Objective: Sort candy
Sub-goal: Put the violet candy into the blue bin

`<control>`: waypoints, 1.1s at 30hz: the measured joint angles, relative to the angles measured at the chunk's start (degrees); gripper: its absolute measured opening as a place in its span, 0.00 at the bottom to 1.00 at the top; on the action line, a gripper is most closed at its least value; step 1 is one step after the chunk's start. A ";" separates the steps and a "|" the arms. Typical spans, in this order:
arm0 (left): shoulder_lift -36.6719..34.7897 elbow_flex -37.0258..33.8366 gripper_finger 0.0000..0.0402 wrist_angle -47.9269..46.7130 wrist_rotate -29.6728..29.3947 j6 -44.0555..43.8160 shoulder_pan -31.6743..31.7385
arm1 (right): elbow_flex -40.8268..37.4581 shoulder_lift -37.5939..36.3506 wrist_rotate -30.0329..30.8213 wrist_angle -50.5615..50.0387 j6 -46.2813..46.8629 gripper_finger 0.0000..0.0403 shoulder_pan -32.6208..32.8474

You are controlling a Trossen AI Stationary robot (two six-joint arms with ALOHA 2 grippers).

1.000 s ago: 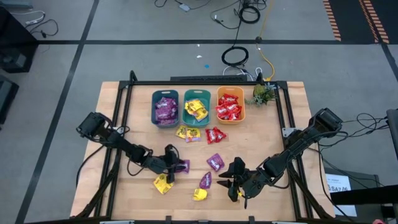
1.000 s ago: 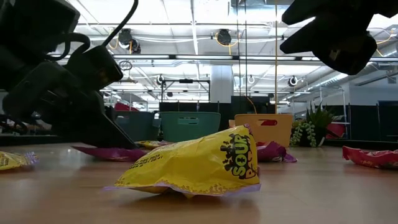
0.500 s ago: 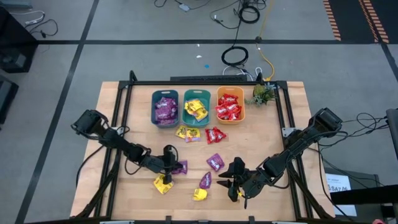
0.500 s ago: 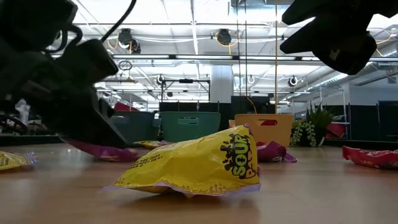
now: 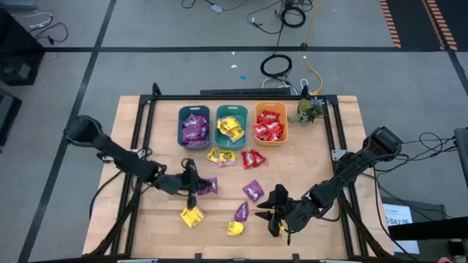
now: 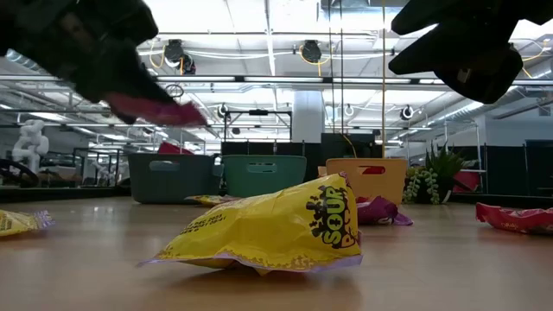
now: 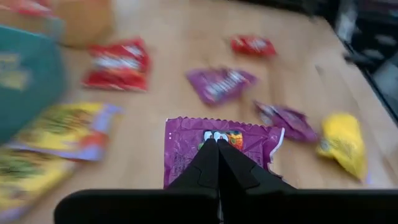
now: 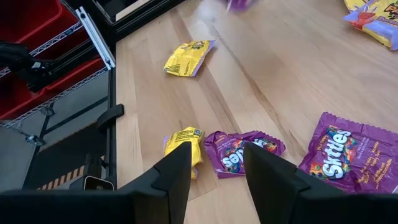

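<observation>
My left gripper (image 5: 193, 183) is clamped on a purple packet (image 5: 208, 185), held clear of the table left of centre; in the low view that packet (image 6: 155, 111) hangs in the air. My right gripper (image 5: 276, 210) waits near the front edge, fingers (image 8: 177, 177) spread apart over a purple candy (image 8: 239, 151) and a yellow one (image 8: 183, 140). At the far side stand three bins in a row: the left teal bin (image 5: 194, 127) holds purple candy, the middle teal bin (image 5: 231, 126) yellow, the orange bin (image 5: 271, 122) red. A small plant (image 5: 309, 110) sits right of them. Loose packets lie scattered across the wooden table (image 5: 322, 164), and cables (image 5: 276, 66) trail over the grey floor beyond.
</observation>
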 joint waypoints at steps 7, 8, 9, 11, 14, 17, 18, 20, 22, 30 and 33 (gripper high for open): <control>-13.50 0.05 0.00 -19.53 -6.27 -5.75 6.26 | 0.00 0.00 1.15 0.07 -1.07 0.35 -0.02; -15.03 0.05 0.00 -22.17 -6.33 -5.95 7.61 | 0.00 0.00 1.72 0.07 -1.09 0.35 -0.06; -16.50 0.05 0.00 -24.26 -6.33 -5.99 9.03 | 0.00 0.00 2.16 0.10 -1.22 0.35 -0.11; -19.05 0.05 0.00 -26.73 -6.33 -5.10 11.97 | 0.00 0.00 3.45 0.09 -1.49 0.35 -0.17; -22.04 -0.32 0.00 -27.13 -6.26 -1.44 16.98 | 0.00 0.00 5.20 0.06 -2.40 0.35 -0.38; -24.14 -1.04 0.00 -27.27 -4.91 1.30 22.93 | 0.00 0.00 6.34 0.03 -2.62 0.35 -0.91; -24.72 -1.34 0.00 -27.31 -3.53 2.31 25.18 | 0.00 0.00 6.35 0.03 -2.62 0.35 -1.22; -25.26 -1.69 0.00 -27.30 -0.73 4.55 29.48 | 0.00 0.00 6.34 0.02 -2.72 0.35 -1.69; -25.30 -2.04 0.00 -27.28 2.05 6.79 34.06 | 0.00 0.00 6.34 0.02 -2.84 0.35 -2.15; -25.26 -2.07 0.05 -24.67 6.91 7.80 45.26 | 0.00 0.00 6.12 -0.02 -4.26 0.35 -3.60; -25.26 -2.07 0.09 -24.65 7.03 5.57 46.36 | 0.00 0.00 6.10 -0.02 -4.31 0.35 -3.80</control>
